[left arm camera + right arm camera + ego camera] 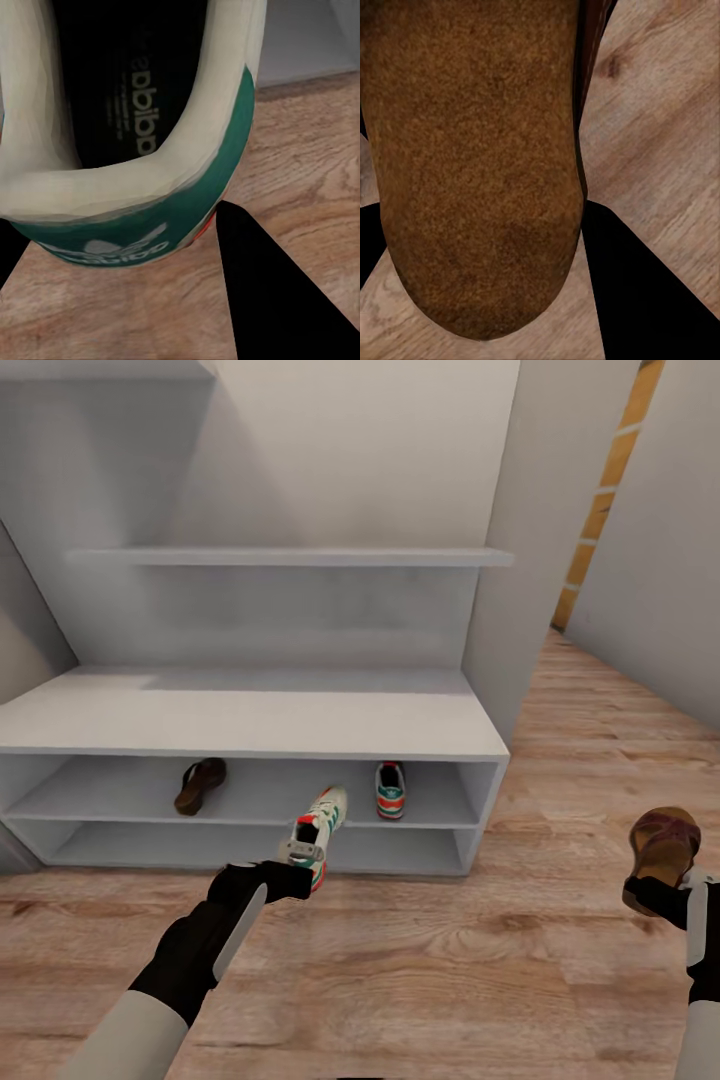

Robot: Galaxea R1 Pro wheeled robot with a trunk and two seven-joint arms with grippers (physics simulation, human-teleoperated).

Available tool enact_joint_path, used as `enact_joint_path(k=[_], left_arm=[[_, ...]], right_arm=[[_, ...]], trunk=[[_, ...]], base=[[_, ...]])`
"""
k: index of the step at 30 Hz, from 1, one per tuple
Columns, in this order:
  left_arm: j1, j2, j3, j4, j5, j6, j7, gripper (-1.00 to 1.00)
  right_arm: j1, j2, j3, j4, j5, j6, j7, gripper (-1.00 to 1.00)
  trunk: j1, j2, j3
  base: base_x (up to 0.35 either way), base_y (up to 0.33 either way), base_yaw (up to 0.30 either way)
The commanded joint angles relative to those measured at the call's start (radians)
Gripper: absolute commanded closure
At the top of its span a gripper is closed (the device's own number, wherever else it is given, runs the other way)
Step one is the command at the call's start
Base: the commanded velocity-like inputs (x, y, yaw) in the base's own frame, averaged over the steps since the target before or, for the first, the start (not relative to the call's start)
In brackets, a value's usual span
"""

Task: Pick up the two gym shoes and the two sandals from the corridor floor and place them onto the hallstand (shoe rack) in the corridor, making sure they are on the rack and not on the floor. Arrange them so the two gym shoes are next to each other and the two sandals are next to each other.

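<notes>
The hallstand stands against the wall, a long low white unit with a bench top and two open shelves beneath. On its upper open shelf lies one sandal toward the left end, and one gym shoe toward the right end, heel outward.

The left gripper is closed on the heel of the second gym shoe, which it holds in the air just in front of the hallstand, toe pointing at the open shelves, clear of the corridor floor. In the left wrist view the shoe's heel opening and teal collar sit between the dark fingers.

The right gripper is closed on the second sandal, held above the floor well to the right of the hallstand. In the right wrist view its tan footbed lies between the fingers.
</notes>
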State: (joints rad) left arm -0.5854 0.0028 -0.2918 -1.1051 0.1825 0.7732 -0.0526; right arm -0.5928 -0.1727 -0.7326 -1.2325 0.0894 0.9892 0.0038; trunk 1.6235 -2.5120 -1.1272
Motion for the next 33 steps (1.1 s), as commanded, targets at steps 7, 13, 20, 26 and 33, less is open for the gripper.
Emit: enact_joint_path(k=[7,13,20,26,33], left_arm=[[-0.001,0.001,0.000,-0.001,0.003,0.005,-0.001,1.00],[-0.001,0.002,0.000,-0.001,0.003,0.005,-0.001,1.00],[-0.001,0.003,0.001,-0.001,0.003,0.005,-0.001,1.00],[-0.001,0.003,0.002,-0.001,0.003,0.005,-0.001,1.00],[-0.001,0.003,0.001,-0.001,0.003,0.005,-0.001,1.00]], right_arm=[[-0.001,0.000,0.000,-0.001,0.006,0.005,0.002,1.00],[-0.001,0.001,0.000,-0.001,0.006,0.005,0.002,1.00],[-0.001,0.001,0.001,-0.001,0.006,0.005,0.002,1.00],[-0.001,0.001,0.000,-0.001,0.006,0.005,0.002,1.00],[-0.001,0.001,0.001,-0.001,0.006,0.005,0.002,1.00]], trunk=[[0.000,0.000,-0.001],[0.000,0.000,-0.001],[0.000,0.000,-0.001],[0.000,0.000,-0.001],[0.000,0.000,-0.001]], base=[[0.300,0.000,0.000],[0.056,0.000,-0.123],[0.051,0.001,-0.199],[0.274,0.057,-0.013],[0.054,0.008,0.000]])
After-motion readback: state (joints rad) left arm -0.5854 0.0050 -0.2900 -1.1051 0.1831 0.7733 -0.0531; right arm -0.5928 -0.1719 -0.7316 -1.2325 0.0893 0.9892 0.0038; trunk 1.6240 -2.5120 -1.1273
